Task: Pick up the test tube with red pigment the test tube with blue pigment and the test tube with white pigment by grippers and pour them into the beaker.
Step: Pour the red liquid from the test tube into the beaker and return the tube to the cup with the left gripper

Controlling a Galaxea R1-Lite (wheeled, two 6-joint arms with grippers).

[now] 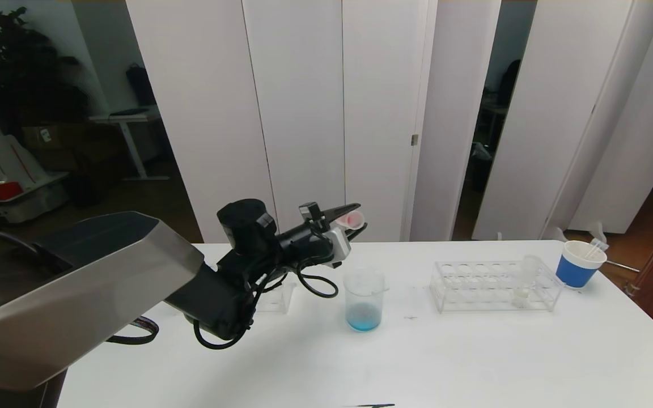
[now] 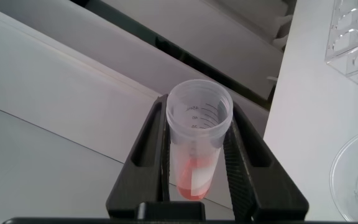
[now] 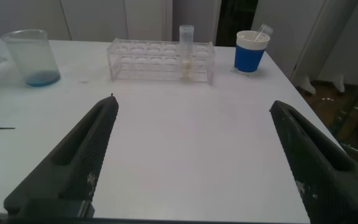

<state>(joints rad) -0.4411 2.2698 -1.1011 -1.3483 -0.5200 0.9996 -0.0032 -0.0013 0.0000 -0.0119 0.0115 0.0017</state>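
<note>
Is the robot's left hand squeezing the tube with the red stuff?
Touching. In the left wrist view the red tube sits clamped between the left gripper's two black fingers, both pressed against its sides with no gap.

beaker (image 1: 364, 300) left of rack (image 1: 494, 286) — cup (image 1: 579, 264) beyond

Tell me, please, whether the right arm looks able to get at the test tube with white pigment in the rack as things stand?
Probably yes: the right gripper is open and faces the test tube with white pigment, which stands upright in the rack with bare table between.
</note>
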